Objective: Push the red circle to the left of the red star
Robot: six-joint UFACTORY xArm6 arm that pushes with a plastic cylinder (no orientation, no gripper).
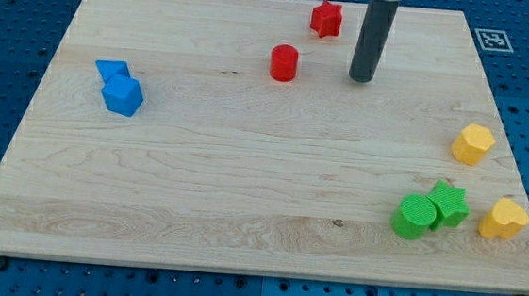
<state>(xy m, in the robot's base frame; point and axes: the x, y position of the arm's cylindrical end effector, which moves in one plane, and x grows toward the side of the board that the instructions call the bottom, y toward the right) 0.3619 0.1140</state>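
Our tip (362,78) sits on the pale wooden board (242,194) — red circle (283,63) at its nine o'clock, red star (327,19) at eleven — no fingers here, just a bare rod.

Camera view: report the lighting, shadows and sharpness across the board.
Camera view: even, soft light on the wooden board, no glare; the red circle, red star and green blocks cast only faint, short shadows; my tip, right of the red circle, is sharp; block edges look crisp, no blur visible.

Rod (376,29) cut off at view's top, 12 o'clock. Rear blue block (112,70) partly hidden behind blue cube (123,95); shape unclear.
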